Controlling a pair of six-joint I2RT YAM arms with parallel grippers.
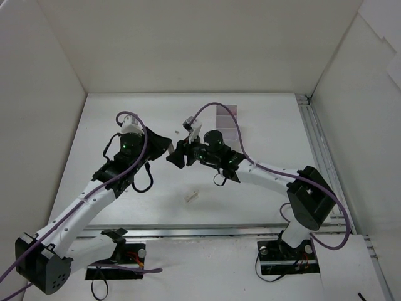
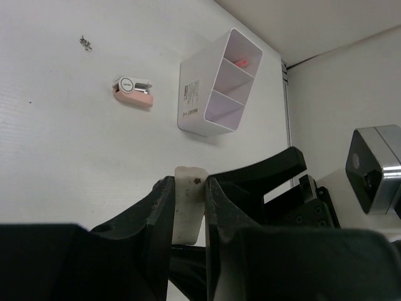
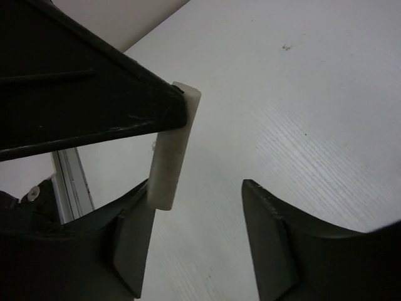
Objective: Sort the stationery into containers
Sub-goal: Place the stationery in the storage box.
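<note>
Left gripper (image 2: 188,185) pinches the cream block (image 2: 188,207) above table centre. From above, the box (image 1: 227,122) lies at 2 o'clock. Right gripper (image 3: 197,188) is spread around the block's free end. Likely light, stiff, smooth — take its flat faces squarely.

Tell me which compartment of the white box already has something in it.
The end compartment farthest from the left wrist camera: a small pink item lies in it. The other two look empty.
</note>
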